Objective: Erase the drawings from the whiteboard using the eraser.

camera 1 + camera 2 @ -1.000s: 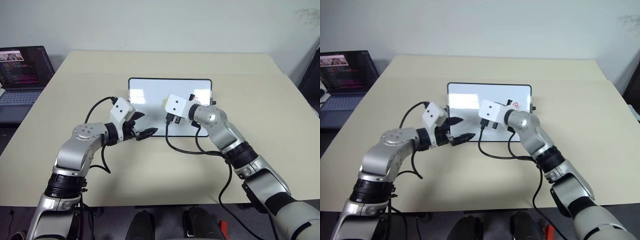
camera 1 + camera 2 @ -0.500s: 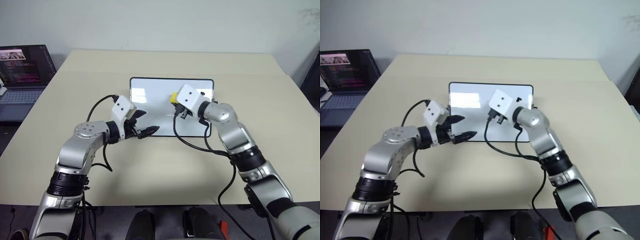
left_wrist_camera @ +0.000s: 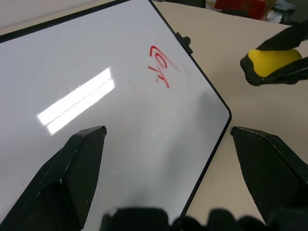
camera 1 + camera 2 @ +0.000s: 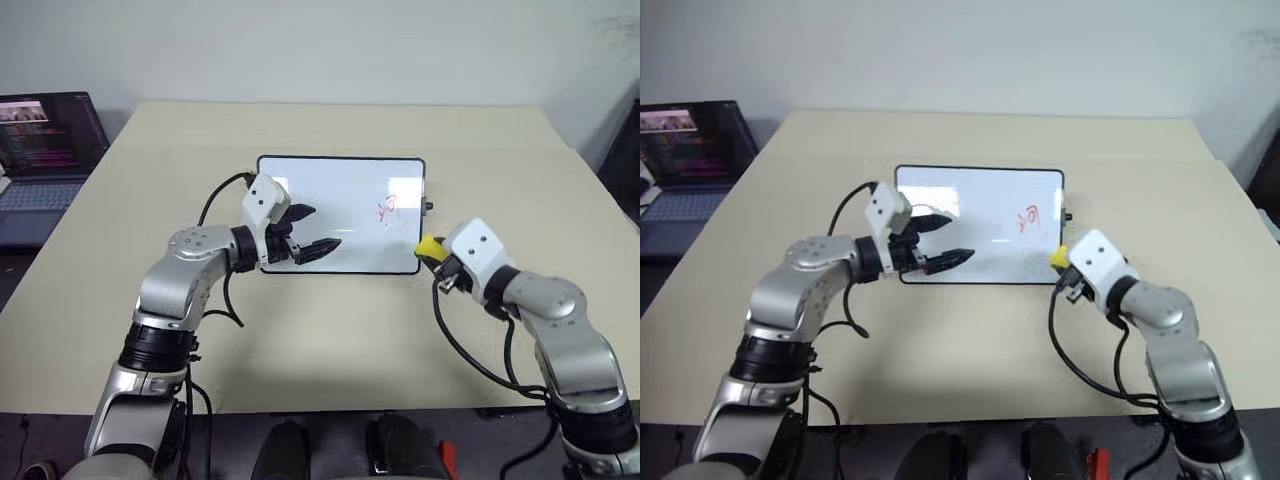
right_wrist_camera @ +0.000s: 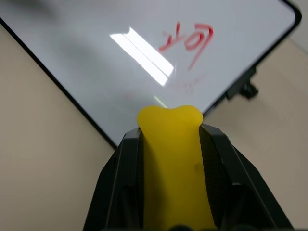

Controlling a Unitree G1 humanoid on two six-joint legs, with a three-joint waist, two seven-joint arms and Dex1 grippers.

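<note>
The whiteboard (image 4: 340,190) lies flat at the table's middle. One red scribble of the drawings (image 4: 386,207) marks its right part, also close up in the right wrist view (image 5: 190,41), with a faint smear beside it. My right gripper (image 4: 436,254) is shut on the yellow eraser (image 4: 428,245), just off the board's near right corner. In its wrist view the eraser (image 5: 175,159) sticks out between the black fingers. My left gripper (image 4: 318,230) stands open over the board's near left part, nothing between its fingers (image 3: 84,149).
The tan table (image 4: 330,330) has bare surface in front of and to both sides of the board. An open laptop (image 4: 45,150) sits past the table's far left edge. Black cables loop from both wrists.
My right gripper has pulled the eraser off the board, right and toward me, uncovering the red scribble. The left gripper has shifted a little right over the board, still open.
</note>
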